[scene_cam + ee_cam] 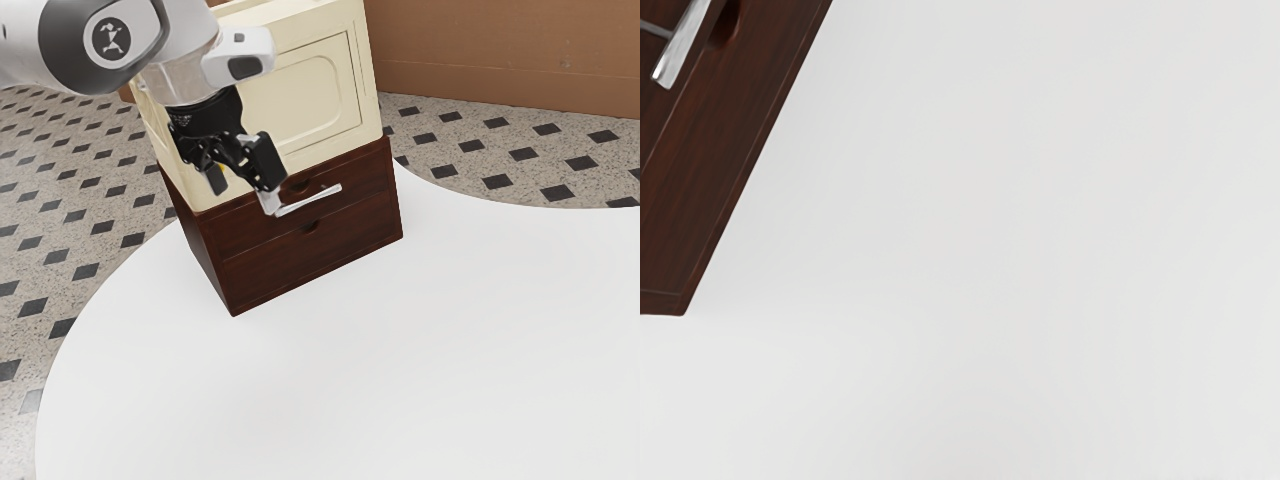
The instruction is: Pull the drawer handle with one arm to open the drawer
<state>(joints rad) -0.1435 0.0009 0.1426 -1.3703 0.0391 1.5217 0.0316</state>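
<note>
Across the upper drawer front (pixel 363 177) of the dark brown wooden cabinet (pixel 330 252) lies the slim silver bar handle (pixel 312 200), one end near the black two-finger gripper (pixel 243 192). The gripper's fingers stand wide apart (whether one touches the handle, I cannot tell). Above the cabinet rises a cream panelled box (pixel 300 98); beneath spreads a smooth white curved-edge table (pixel 400 350), with speckled, dark-diamonded tile floor (pixel 475 160) beyond.

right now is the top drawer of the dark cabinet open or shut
Shut: the top drawer sits flush with the lower drawer beneath it.
</note>
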